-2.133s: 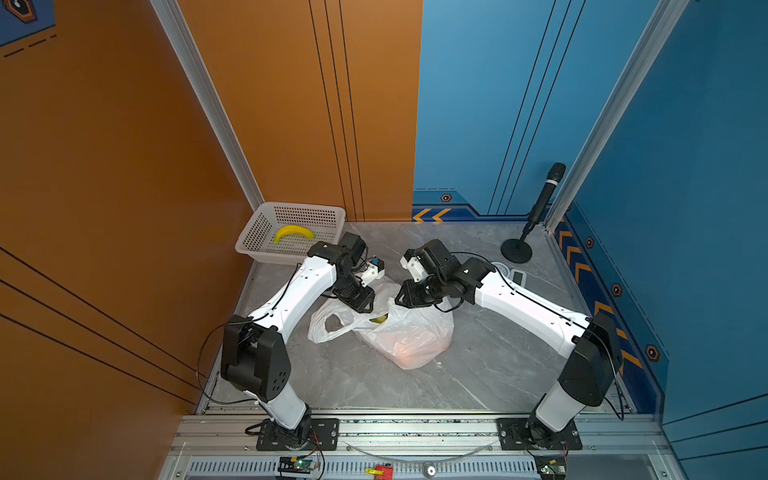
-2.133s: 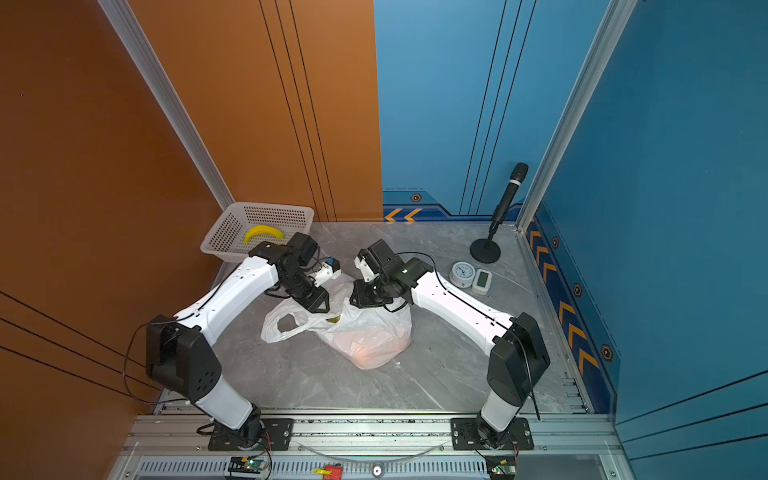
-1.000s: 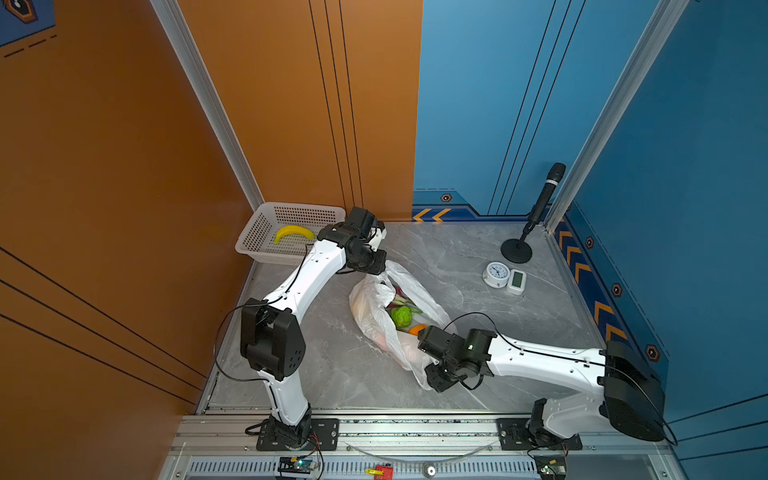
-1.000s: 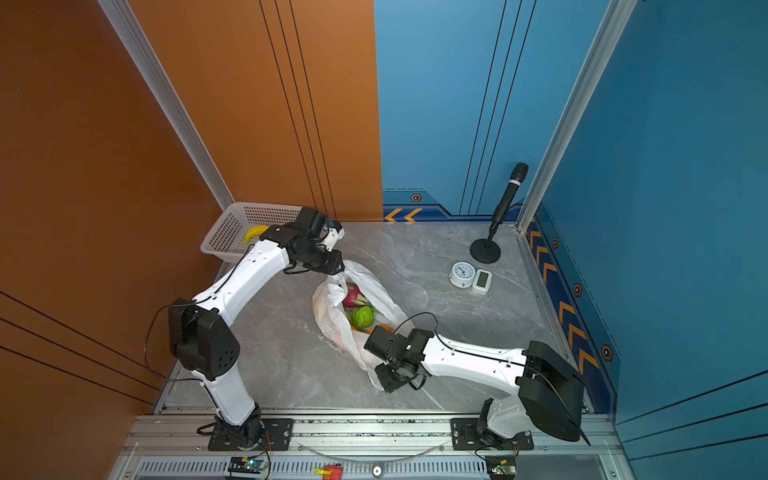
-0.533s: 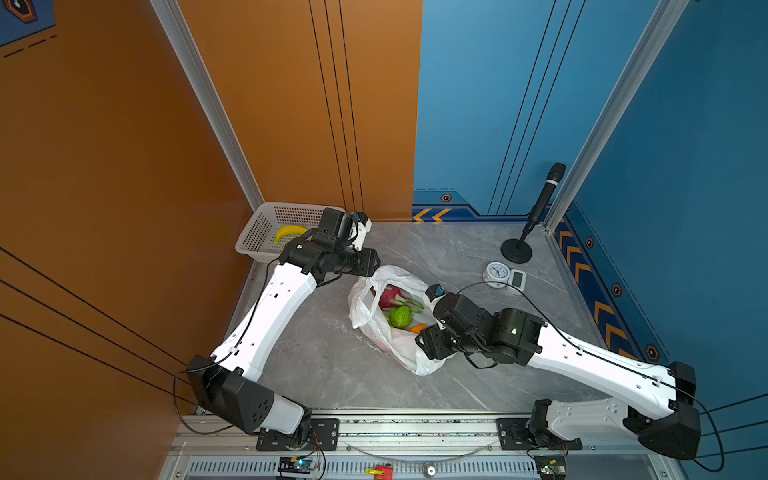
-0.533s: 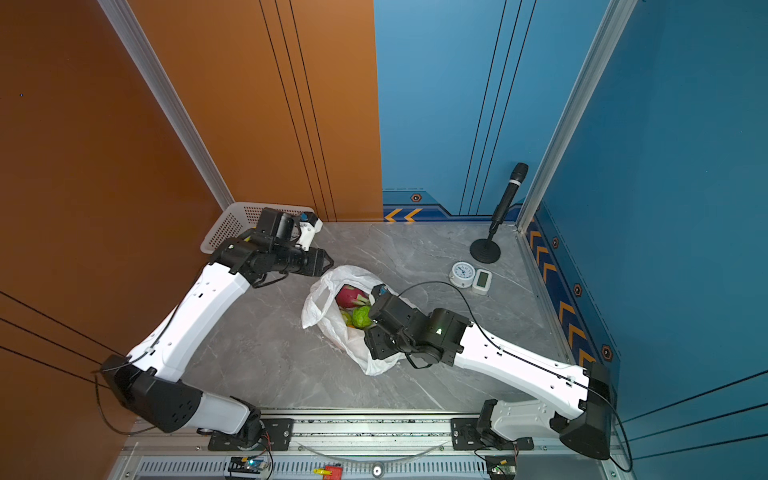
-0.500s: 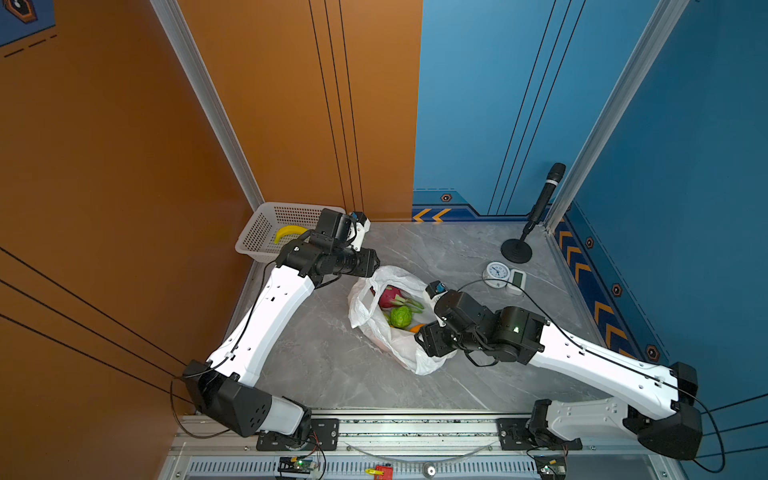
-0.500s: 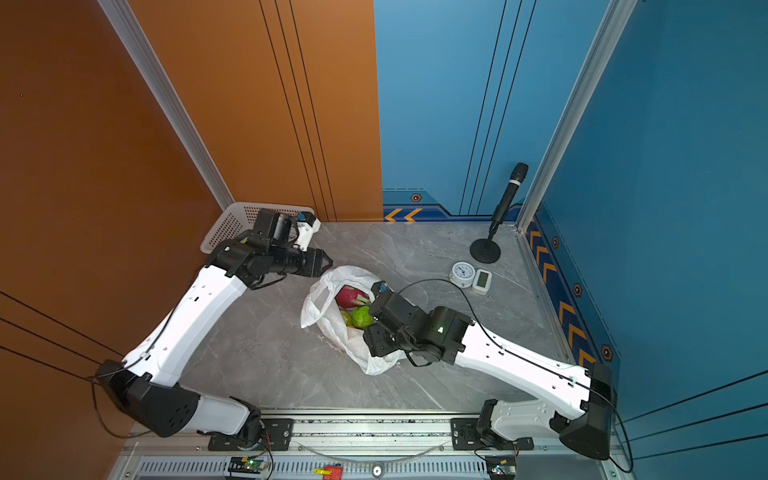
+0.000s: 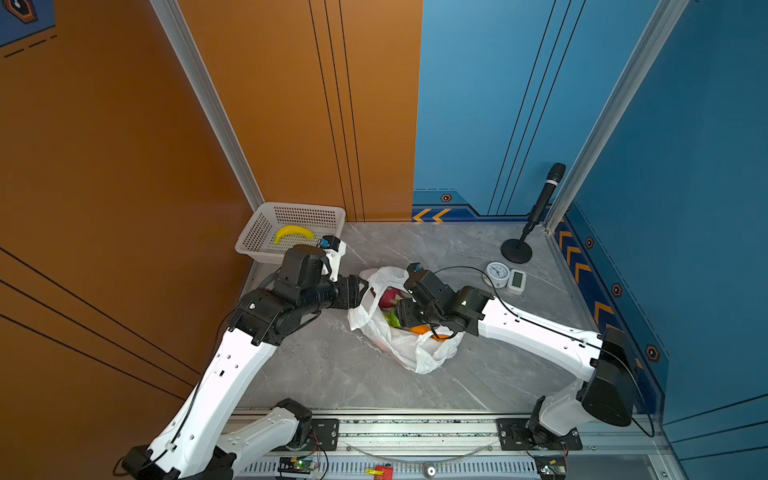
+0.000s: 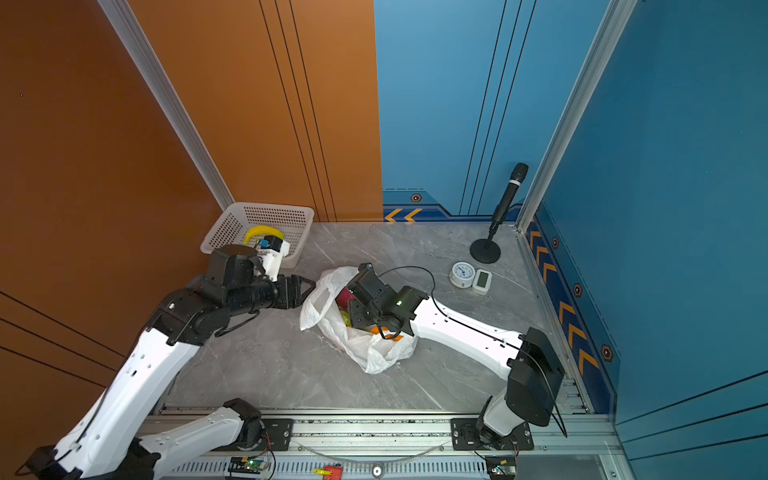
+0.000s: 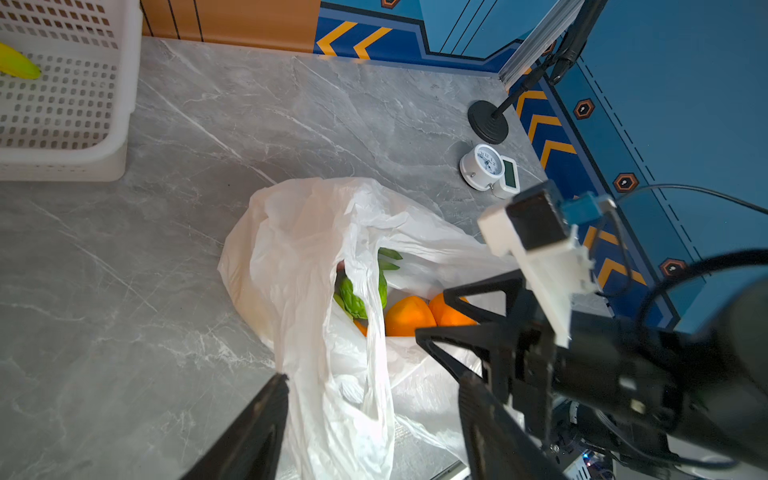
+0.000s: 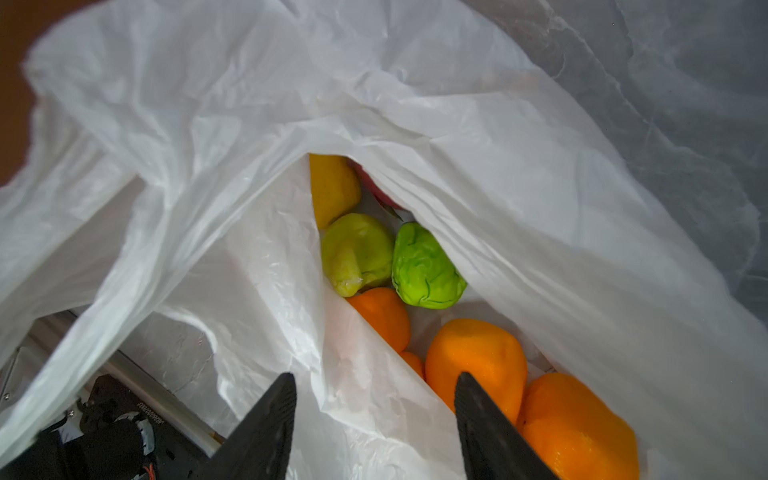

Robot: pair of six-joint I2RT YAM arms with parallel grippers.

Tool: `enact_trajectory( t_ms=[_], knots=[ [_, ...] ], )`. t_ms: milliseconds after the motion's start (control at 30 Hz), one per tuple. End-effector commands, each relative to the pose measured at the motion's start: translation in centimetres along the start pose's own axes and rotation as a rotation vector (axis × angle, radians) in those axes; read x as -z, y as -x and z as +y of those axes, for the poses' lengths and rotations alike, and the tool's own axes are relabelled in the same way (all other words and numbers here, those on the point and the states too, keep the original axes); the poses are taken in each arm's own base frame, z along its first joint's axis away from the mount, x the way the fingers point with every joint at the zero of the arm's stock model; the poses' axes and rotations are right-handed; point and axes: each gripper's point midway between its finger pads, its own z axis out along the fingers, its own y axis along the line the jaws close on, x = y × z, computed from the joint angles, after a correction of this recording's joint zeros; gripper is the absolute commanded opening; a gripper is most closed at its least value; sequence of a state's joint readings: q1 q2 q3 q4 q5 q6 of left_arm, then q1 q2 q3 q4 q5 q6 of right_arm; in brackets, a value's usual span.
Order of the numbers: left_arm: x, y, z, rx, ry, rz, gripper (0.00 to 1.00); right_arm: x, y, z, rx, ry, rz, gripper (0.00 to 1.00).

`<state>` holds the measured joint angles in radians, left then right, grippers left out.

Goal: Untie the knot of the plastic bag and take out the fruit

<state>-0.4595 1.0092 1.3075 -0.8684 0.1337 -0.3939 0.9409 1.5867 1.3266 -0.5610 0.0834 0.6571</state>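
Grey marble tabletop (image 9: 324, 374) | white mesh basket (image 9: 266, 226) holding a banana (image 9: 294, 233) sits behind our left gripper (image 11: 374, 376) | its jaws stand apart, empty, above the plastic bag (image 9: 415, 353) | our right gripper (image 12: 375, 375), jaws apart, is at the gaping bag mouth | we see oranges (image 12: 473, 357) beside one jaw, green fruit (image 12: 428, 266) just ahead.

Thin white plastic bag (image 12: 498, 187) hides most of the pink-red dragon fruit (image 12: 382, 195); left wrist view crops the curved yellow banana (image 11: 16, 64).
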Motion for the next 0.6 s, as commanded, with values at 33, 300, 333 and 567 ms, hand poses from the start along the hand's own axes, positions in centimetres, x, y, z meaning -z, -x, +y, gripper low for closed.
enact_trajectory(
  t_ms=[33, 300, 333, 567],
  knots=[
    [0.8, -1.9, -0.5, -0.004, -0.045, 0.024, 0.69, -2.3, 1.2, -1.0, -0.097, -0.011, -0.041, 0.62],
    [1.1, -4.3, -1.9, -0.088, -0.131, 0.069, 0.83, -7.0, 1.4, -2.7, -0.144, -0.086, -0.031, 0.66],
    [1.1, -4.5, -1.9, -0.108, -0.128, 0.068, 0.84, -7.5, 1.2, -3.1, -0.145, -0.105, -0.025, 0.67],
    [1.2, -5.4, -3.6, -0.246, -0.215, 0.08, 0.85, -10.1, 0.4, -3.9, -0.17, -0.123, 0.015, 0.69]
  ],
)
